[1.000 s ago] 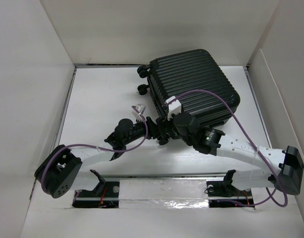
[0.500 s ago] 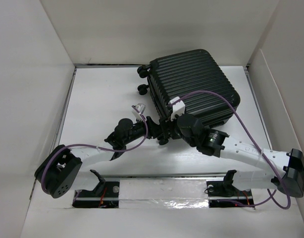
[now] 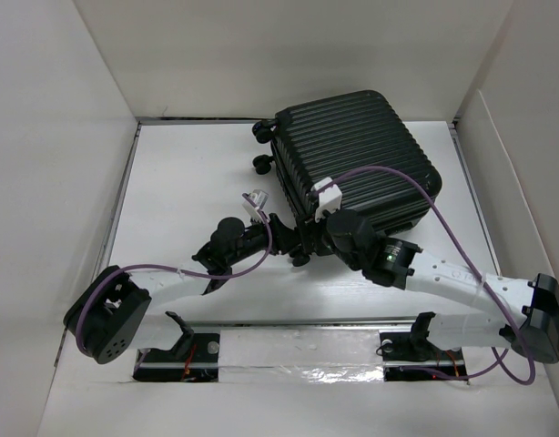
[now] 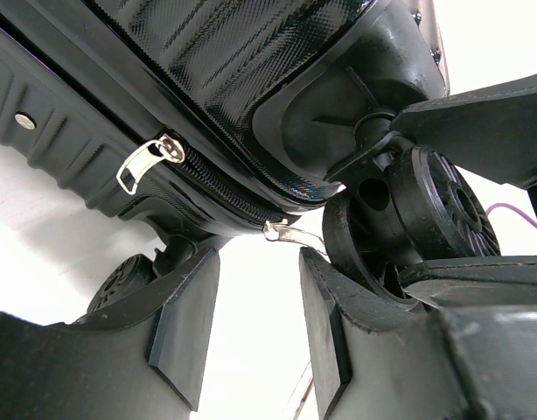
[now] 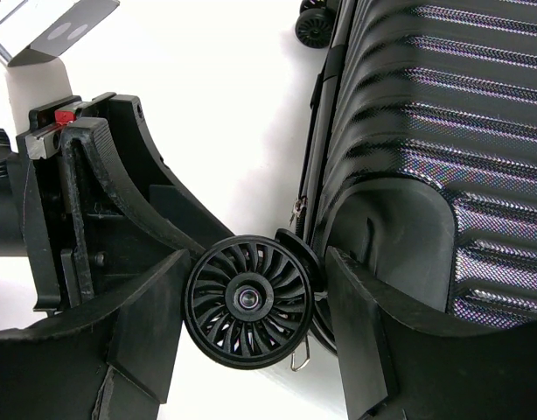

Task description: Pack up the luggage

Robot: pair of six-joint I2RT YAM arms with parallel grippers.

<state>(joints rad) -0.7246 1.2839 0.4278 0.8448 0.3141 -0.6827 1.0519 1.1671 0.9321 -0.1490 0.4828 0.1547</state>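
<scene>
Black left gripper [image 4: 255, 262] fingers are held apart below a zip pull [image 4: 282, 232], the right gripper [image 5: 255, 262] is set astride a wheel [image 5: 248, 300] (clamped or not cannot be told), and the luggage [image 3: 357, 159], at 1 o'clock on the table [image 3: 188, 173], is seen shut, only zipping judged left.

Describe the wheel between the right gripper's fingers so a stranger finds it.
Find the black ribbed suitcase on the white table. At its near wheeled corner, one wheel is held between the fingers of the right gripper. Unlike the free wheels at the far corner, it has a zipper pull dangling beside it.
</scene>
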